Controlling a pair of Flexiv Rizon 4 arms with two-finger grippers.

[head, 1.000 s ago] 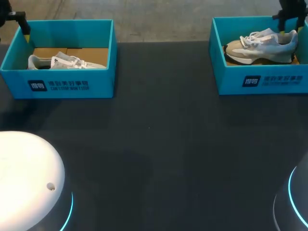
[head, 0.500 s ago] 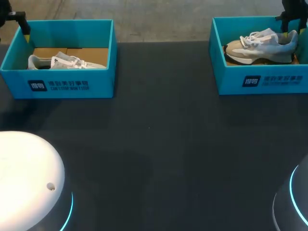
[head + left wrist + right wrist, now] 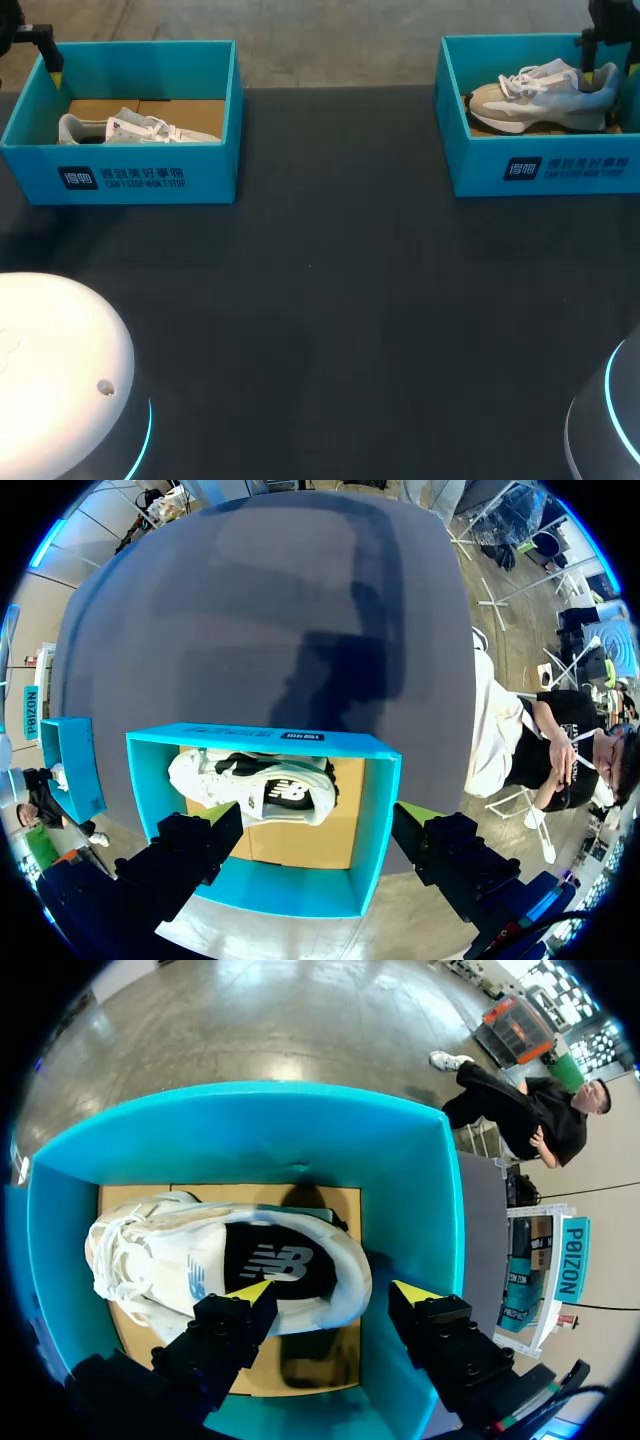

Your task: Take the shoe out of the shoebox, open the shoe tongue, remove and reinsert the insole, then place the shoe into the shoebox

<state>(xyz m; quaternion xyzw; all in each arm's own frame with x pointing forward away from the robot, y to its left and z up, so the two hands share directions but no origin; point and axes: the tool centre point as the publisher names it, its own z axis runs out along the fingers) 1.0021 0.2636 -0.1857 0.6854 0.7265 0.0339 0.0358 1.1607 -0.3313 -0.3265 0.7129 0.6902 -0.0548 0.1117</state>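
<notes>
Two teal shoeboxes stand at the back of the dark table. The right shoebox (image 3: 540, 165) (image 3: 400, 1160) holds a white and beige sneaker (image 3: 545, 95) (image 3: 200, 1255) standing upright on the cardboard floor. My right gripper (image 3: 606, 45) (image 3: 332, 1295) hovers open over the sneaker's heel, one yellow tip above the heel, the other apart from it near the box wall. The left shoebox (image 3: 120, 175) (image 3: 370, 810) holds another white sneaker (image 3: 135, 128) (image 3: 260, 790). My left gripper (image 3: 30, 40) (image 3: 315, 825) hangs wide open above that box's back corner, touching nothing.
A white rounded base (image 3: 50, 370) fills the near left corner and a grey one (image 3: 610, 420) the near right. Dark tabletop (image 3: 330, 300) stretches between the boxes and the front edge.
The right gripper's fingers have spread apart and drawn slightly right over the sneaker's heel; the sneaker has stayed in place in its box. The left arm has not moved.
</notes>
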